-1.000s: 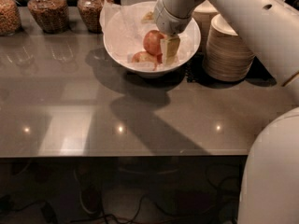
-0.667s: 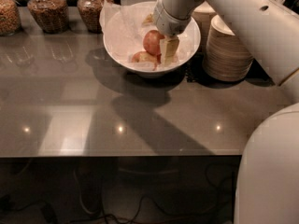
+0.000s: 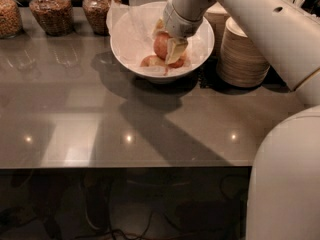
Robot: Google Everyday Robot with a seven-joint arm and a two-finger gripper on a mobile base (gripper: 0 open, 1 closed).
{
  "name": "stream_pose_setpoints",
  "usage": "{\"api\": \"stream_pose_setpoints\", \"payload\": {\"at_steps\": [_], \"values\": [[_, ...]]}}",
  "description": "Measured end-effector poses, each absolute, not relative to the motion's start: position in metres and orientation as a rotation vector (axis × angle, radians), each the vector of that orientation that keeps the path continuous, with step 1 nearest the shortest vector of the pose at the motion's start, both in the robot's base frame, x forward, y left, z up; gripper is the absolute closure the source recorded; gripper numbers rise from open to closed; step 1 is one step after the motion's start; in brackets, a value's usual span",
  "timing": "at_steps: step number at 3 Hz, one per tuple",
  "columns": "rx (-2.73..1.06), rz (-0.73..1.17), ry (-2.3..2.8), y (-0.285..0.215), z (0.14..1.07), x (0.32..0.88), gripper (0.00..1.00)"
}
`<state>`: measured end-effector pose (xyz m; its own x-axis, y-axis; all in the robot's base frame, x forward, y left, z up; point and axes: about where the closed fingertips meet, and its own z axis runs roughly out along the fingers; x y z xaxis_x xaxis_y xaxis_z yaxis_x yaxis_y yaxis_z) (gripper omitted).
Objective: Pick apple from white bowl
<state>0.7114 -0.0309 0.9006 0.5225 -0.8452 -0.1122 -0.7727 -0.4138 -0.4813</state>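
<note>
- The gripper [image 3: 168, 48] sits inside the white bowl [image 3: 118, 50], slightly nearer the fruit than a second ago.
- One pale finger [image 3: 175, 50] now overlaps the right side of the apple [image 3: 160, 44]. The fingers are still closing on it.
- The apple is within the bowl, above two other fruits [image 3: 150, 61] on the crinkled paper.
- Judgement: the grasp is not yet made and the lift is not yet done.
- Risk: paper snagging during withdrawal.
</note>
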Motion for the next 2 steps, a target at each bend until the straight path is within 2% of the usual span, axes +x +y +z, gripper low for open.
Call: {"api": "stream_pose_setpoints", "payload": {"at_steps": [1,2], "values": [[-2.285,-0.203,1.315,-0.032,0.902,0.71,0.85],[-2.223,-0.199,1.305,-0.039,0.927,0.701,1.0]]}}
